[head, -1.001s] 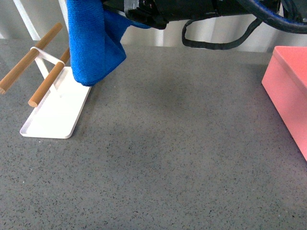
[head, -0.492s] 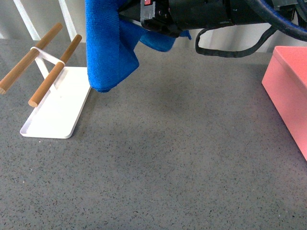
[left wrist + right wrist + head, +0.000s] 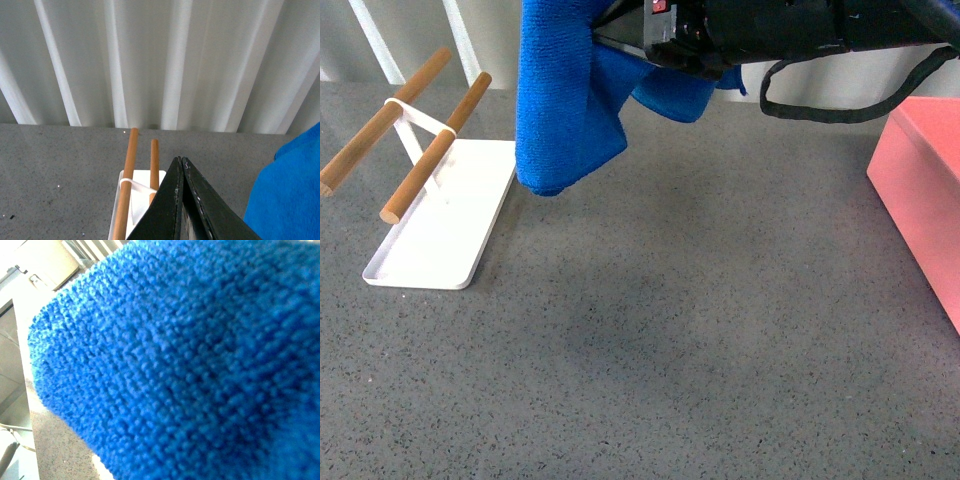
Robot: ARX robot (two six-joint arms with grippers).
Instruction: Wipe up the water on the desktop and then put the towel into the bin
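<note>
The bright blue towel [image 3: 565, 100] hangs folded above the back of the desktop [image 3: 670, 330], its lower end just right of the white tray. My right gripper [image 3: 618, 35] is shut on its upper part, and the black arm reaches in from the top right. In the right wrist view the towel [image 3: 190, 370] fills nearly the whole picture and hides the fingers. My left gripper [image 3: 181, 161] is shut on nothing, above the tray, with the towel [image 3: 292, 200] beside it. The pink bin [image 3: 920, 180] stands at the right edge. Water is out of view.
A flat white tray [image 3: 440, 240] with two wooden rods [image 3: 425, 165] lies at the back left of the desktop. The tray [image 3: 120, 210] and rods [image 3: 131, 165] also show below the left gripper. A white ribbed wall [image 3: 160, 60] runs along the back.
The right arm has carried the hanging towel to the right, from over the tray's far end to just beside the tray. The tray and the bin have not moved.
</note>
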